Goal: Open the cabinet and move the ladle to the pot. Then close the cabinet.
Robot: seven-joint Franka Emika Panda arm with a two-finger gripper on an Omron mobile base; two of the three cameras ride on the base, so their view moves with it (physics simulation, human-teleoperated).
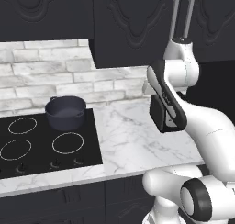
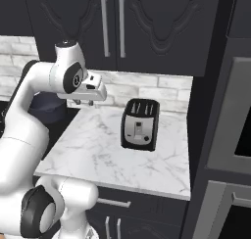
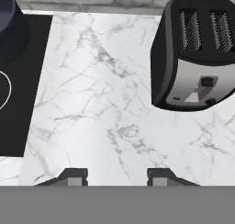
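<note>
Hand view: claw (image 3: 114, 176) spread, empty, over tabletop (image 3: 105, 103); toaster (image 3: 195, 53) at 2, no legible label; pot (image 3: 7, 16) cut off at 10.

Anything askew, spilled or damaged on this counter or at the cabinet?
Nothing stands out. The cabinet doors are shut and flush, the pot sits upright on the cooktop, and the toaster stands upright on the marble counter. The gripper hangs open above bare counter, holding nothing.
</note>
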